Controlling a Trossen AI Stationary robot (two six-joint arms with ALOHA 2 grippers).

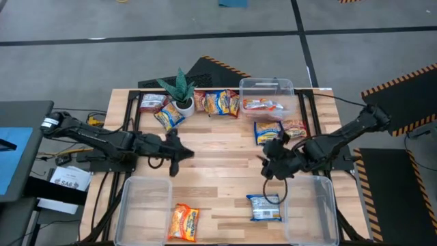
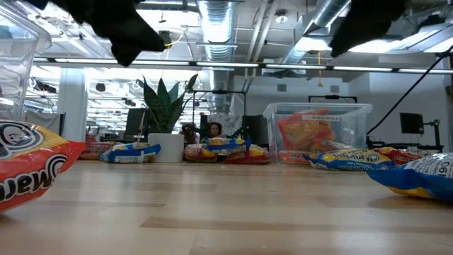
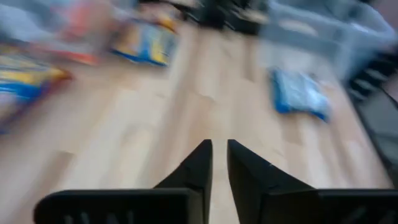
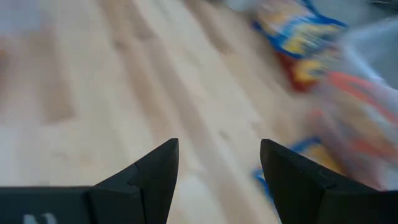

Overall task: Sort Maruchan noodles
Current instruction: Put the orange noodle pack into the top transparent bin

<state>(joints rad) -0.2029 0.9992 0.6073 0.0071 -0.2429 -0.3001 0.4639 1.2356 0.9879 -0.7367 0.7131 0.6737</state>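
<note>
Packets [image 1: 219,102] looked light, crinkly, slippery; best pinched flat across a short sealed edge. Left gripper [image 1: 183,154] jaws nearly pressed together, right gripper [image 1: 265,161] jaws spread, both empty above tabletop [image 1: 218,160].

1. The table [image 1: 225,154] is pale blond wood in lengthwise planks.
2. Two loose packets lie at its near edge: an orange-yellow packet [image 1: 183,223] with white-and-black lettering and a blue packet [image 1: 265,208] with a white patch.
3. The far-row packets [image 1: 217,102] mix yellow, blue and red (some red-white).
4. The plant [image 1: 177,86] is green, in a white pot.
5. The bins [image 1: 267,92] are clear; one holds a red-orange packet.
6. Both arms [image 1: 109,140] are black.
7. Floor mats [image 1: 399,82] show orange-black hazard stripes.
</note>
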